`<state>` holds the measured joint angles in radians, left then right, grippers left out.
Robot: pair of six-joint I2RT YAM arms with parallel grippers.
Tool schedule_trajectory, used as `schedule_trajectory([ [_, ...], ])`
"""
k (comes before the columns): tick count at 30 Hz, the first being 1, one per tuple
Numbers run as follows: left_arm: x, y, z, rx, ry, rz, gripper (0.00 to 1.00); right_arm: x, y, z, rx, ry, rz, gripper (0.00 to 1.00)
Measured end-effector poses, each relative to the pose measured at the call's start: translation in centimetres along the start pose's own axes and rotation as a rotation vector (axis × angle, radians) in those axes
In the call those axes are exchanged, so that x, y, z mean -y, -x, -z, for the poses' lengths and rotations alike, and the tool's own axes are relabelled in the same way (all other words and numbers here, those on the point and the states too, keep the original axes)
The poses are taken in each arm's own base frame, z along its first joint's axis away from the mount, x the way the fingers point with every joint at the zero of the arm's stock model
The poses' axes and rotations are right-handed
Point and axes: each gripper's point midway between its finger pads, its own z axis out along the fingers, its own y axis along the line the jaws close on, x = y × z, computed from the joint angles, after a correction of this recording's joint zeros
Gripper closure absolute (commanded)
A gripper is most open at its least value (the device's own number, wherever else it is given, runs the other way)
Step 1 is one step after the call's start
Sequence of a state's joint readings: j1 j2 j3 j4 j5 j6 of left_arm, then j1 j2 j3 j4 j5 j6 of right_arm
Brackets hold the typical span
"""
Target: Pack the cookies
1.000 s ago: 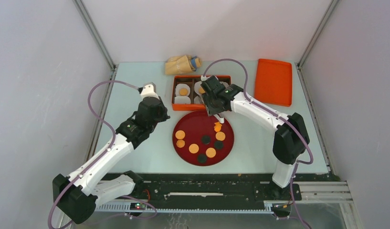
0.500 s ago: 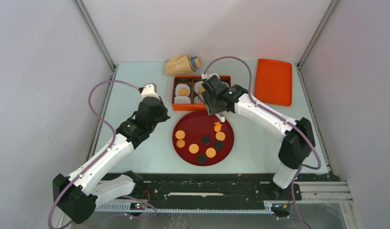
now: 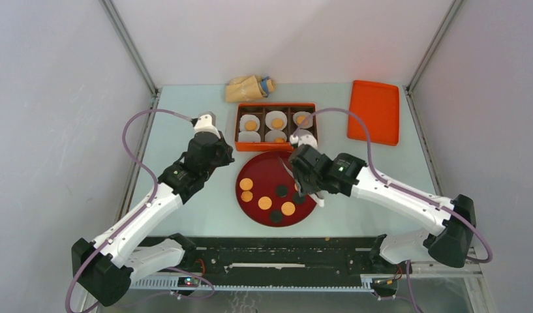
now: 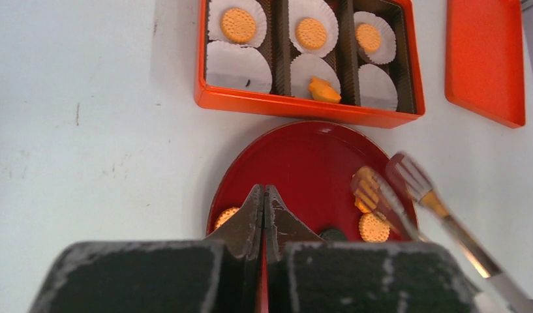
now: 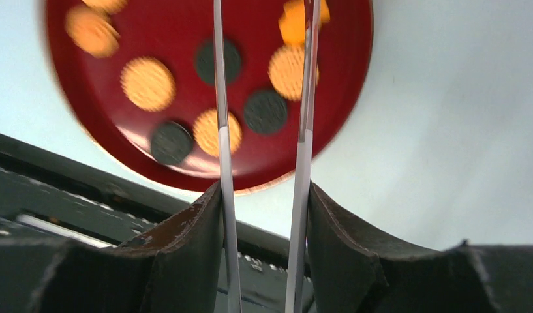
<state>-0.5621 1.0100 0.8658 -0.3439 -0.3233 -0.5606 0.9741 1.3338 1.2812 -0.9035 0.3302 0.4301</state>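
Orange-tan round cookies [image 5: 148,83] lie flat on red plate [image 3: 263,169] beneath tongs [image 5: 220,98].

A pale blue-green matte table top [image 3: 185,111] is lying across the bottom of the booth. In the left wrist view it is showing small dark scuffs and scratches [image 4: 77,114]. Plain greyish-white wall panels are closing it in on three sides: a back panel [image 3: 283,32], a left panel [image 3: 55,98] and a right panel [image 3: 492,98]. A slanted silver metal post [image 3: 128,45] is running up the back left corner, and a second silver post [image 3: 432,45] is running up the back right one. A flat black metal bar [image 3: 283,251] is stretching along the table's near edge, with a silver toothed rail [image 3: 250,282] just below it. Soft, even light is falling over everything, and the shadows are staying faint.
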Motion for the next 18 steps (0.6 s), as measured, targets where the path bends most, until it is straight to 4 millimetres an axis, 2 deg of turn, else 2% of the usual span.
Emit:
schedule_trajectory([
  [2,0.3,0.0,0.0,-0.003,-0.017,0.003,1.00,0.9,-3.6,-1.2,-0.088,-0.044,0.000,0.48],
  [4,0.6,0.0,0.0,-0.003,-0.027,0.007,1.00,1.6,-6.0,-1.8,-0.150,-0.077,-0.001,0.48],
  [6,0.8,0.0,0.0,-0.004,-0.040,0.014,1.00,2.1,-7.6,-2.1,-0.188,-0.101,-0.008,0.48],
  [8,1.0,0.0,0.0,-0.005,-0.047,0.015,1.00,2.4,-8.3,-2.1,-0.203,-0.112,-0.019,0.48],
  [12,1.0,0.0,0.1,-0.006,-0.048,0.015,0.99,2.5,-8.4,-2.0,-0.190,-0.115,-0.046,0.48],
  [18,1.1,0.2,0.1,0.000,-0.052,0.018,0.99,2.8,-8.6,-3.1,-0.193,-0.122,-0.071,0.48],
])
